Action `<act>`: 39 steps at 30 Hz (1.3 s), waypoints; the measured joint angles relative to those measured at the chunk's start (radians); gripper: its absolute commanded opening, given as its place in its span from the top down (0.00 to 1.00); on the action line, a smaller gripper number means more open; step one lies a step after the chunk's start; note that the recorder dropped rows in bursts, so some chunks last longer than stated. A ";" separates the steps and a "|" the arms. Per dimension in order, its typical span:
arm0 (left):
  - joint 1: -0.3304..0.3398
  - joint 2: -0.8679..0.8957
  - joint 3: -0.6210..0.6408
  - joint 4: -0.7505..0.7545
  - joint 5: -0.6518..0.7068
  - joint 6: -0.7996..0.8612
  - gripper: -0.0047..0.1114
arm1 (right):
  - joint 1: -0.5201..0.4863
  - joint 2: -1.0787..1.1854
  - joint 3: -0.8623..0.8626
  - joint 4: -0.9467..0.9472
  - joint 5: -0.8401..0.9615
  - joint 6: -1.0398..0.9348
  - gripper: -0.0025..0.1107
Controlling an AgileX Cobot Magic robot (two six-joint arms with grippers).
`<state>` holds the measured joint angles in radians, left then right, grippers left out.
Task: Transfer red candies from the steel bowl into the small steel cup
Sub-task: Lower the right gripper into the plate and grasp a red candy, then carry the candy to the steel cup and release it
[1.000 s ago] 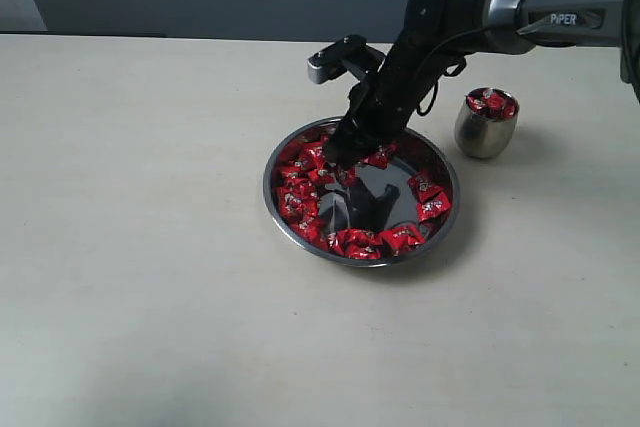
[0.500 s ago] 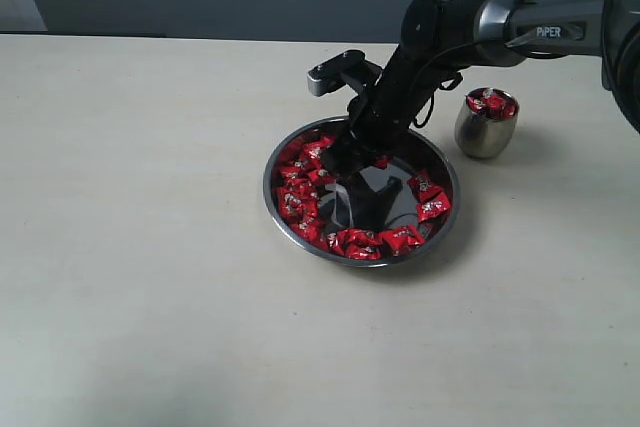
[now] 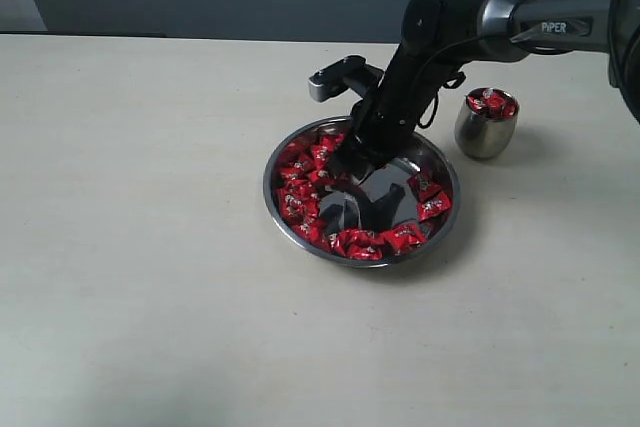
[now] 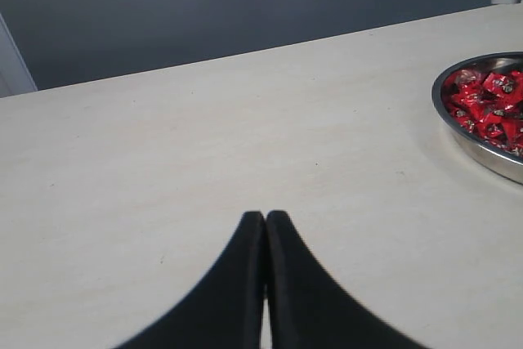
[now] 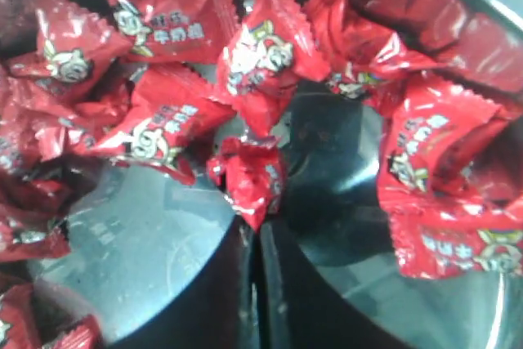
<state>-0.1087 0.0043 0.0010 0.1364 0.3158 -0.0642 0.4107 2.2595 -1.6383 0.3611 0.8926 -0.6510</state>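
As left gripper point(image 4: 265, 226) sits closed, empty, we pinch a red candy point(image 5: 248, 179) with right gripper point(image 5: 257, 233) in steel bowl point(image 3: 372, 205).

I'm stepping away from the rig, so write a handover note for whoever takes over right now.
Left gripper: shut, empty, by the pale table, outside the wide shallow steel bowl.
Right gripper: down in the bowl, apparently shut on one red wrapped candy.
Small rounded steel cup: beside the bowl, holding a few candies.
Left to do: carry this candy to the cup; many more lie in the bowl.
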 measured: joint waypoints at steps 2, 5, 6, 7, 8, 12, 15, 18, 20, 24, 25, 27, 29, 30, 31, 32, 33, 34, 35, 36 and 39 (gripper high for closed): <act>0.000 0.000 0.000 0.000 0.000 0.000 0.96 | 0.000 -0.023 0.000 -0.015 0.006 0.000 0.98; 0.000 0.000 0.000 0.000 0.000 0.000 0.96 | 0.000 -0.074 0.000 -0.029 0.008 0.000 0.98; 0.000 0.000 0.000 0.000 0.000 0.000 0.96 | 0.000 -0.089 0.000 -0.038 0.008 0.000 0.98; 0.000 0.000 0.000 0.000 0.000 0.000 0.96 | 0.000 -0.109 0.000 -0.045 0.008 0.000 0.98; 0.000 0.000 0.000 0.000 0.000 0.000 0.96 | 0.000 -0.129 0.000 -0.056 0.008 0.000 0.98; 0.000 0.000 0.000 0.000 0.000 0.000 0.96 | -0.007 -0.192 0.000 -0.109 0.010 0.010 0.98; 0.000 0.000 0.000 0.000 0.000 0.000 0.96 | -0.053 -0.227 0.000 -0.127 0.012 0.044 0.98; 0.000 0.000 0.000 0.000 0.000 0.000 0.96 | -0.140 -0.249 0.000 -0.139 0.026 0.083 0.98; 0.000 0.000 0.000 0.000 0.000 0.000 0.96 | -0.197 -0.251 0.000 -0.140 0.035 0.099 0.98; 0.000 0.000 0.000 0.000 0.000 0.000 0.96 | -0.300 -0.251 0.000 -0.147 0.046 0.129 0.98; 0.000 0.000 0.000 0.000 0.000 0.000 0.96 | -0.314 -0.251 0.000 -0.148 0.046 0.137 0.98; 0.000 0.000 0.000 0.000 0.000 0.000 0.96 | -0.337 -0.251 0.000 -0.149 0.048 0.147 0.98; 0.000 0.000 0.000 0.000 0.000 0.000 0.96 | -0.347 -0.251 0.000 -0.153 0.050 0.151 0.98; 0.000 0.000 0.000 0.000 0.000 0.000 0.96 | -0.349 -0.251 0.000 -0.153 0.050 0.154 0.98; 0.000 0.000 0.000 0.000 0.000 0.000 0.96 | -0.349 -0.251 0.000 -0.153 0.050 0.154 0.98; 0.000 0.000 0.000 0.000 0.000 0.000 0.96 | -0.349 -0.251 0.000 -0.153 0.050 0.154 0.98; 0.000 0.000 0.000 0.000 0.000 0.000 0.96 | -0.349 -0.248 0.000 -0.151 0.050 0.154 0.98; 0.000 0.000 0.000 0.000 0.000 0.000 0.96 | -0.349 -0.243 0.000 -0.149 0.050 0.155 0.98; 0.000 0.000 0.000 0.000 0.000 0.000 0.96 | -0.349 -0.235 0.000 -0.147 0.052 0.155 0.98; 0.000 0.000 0.000 0.000 0.000 0.000 0.96 | -0.349 -0.228 0.000 -0.147 0.054 0.155 0.98; 0.000 0.000 0.000 0.000 0.000 0.000 0.96 | -0.349 -0.198 0.000 -0.147 0.058 0.157 0.98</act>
<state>-0.1087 0.0043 0.0010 0.1364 0.3158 -0.0642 0.0613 2.0620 -1.6383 0.2143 0.9506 -0.4935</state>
